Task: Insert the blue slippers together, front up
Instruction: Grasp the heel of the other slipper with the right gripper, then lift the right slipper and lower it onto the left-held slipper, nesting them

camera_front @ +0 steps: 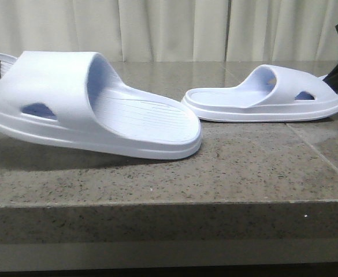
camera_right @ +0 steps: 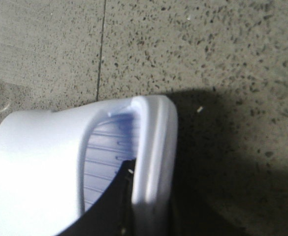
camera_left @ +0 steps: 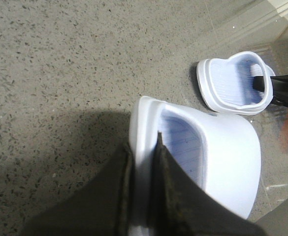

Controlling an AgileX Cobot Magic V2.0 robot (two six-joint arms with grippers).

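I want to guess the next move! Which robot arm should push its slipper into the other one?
Probably the right. The left gripper pinches the near slipper, already tilted off the table, so it could just hold steady. The right gripper grips the far slipper, which lies flat.

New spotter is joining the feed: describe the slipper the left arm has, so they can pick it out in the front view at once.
Start at the speckled grey stone table that fills the front view. The left gripper clamps the toe-end rim of the slipper on the left, the nearer, larger-looking one. Unlike the right slipper, which looks flat on the table farther back, its sole is tipped up, with shadow underneath.
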